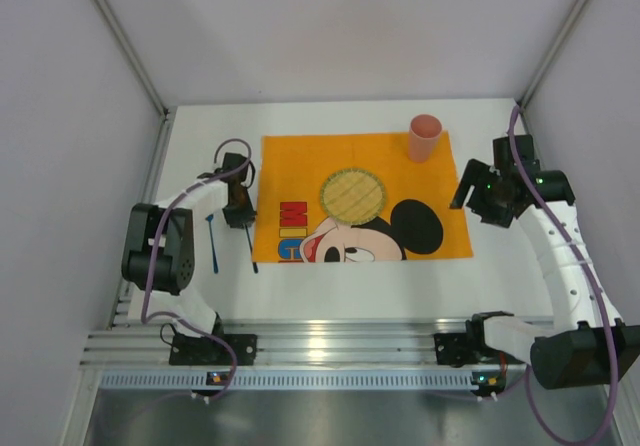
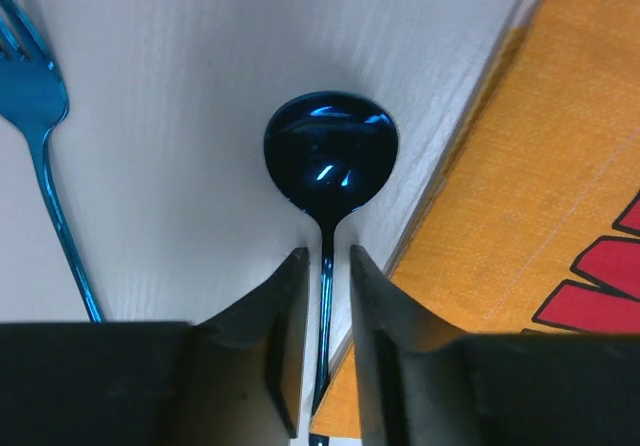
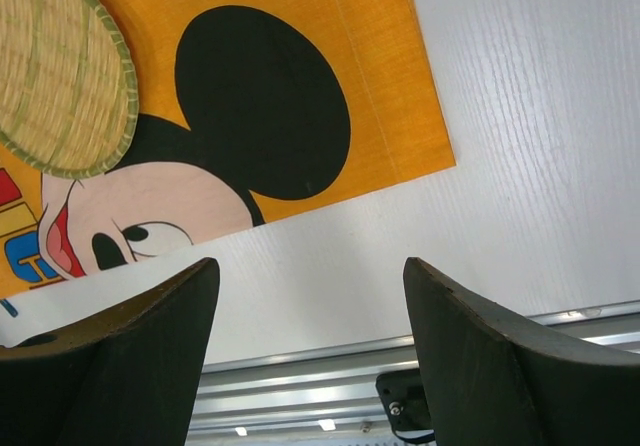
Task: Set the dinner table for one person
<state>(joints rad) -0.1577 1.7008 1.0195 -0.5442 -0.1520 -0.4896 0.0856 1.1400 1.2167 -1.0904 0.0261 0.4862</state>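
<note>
The white dinner table (image 1: 195,151) carries an orange Mickey Mouse placemat (image 1: 300,166) with a round woven plate (image 1: 352,194) and a pink cup (image 1: 424,138) on it. A blue spoon (image 1: 252,254) and a blue fork (image 1: 212,241) lie on the table left of the placemat. My left gripper (image 1: 240,216) is low over the spoon. In the left wrist view its jaws (image 2: 327,261) stand narrowly apart astride the spoon (image 2: 330,151) handle, with a gap on each side. The fork (image 2: 40,146) lies to the left. My right gripper (image 1: 470,191) is open and empty (image 3: 310,276) by the placemat's right edge.
An aluminium rail (image 1: 320,346) runs along the table's near edge. Grey walls close in the left, right and back. The right wrist view shows the woven plate (image 3: 55,76), the placemat (image 3: 380,86) and bare table (image 3: 520,166).
</note>
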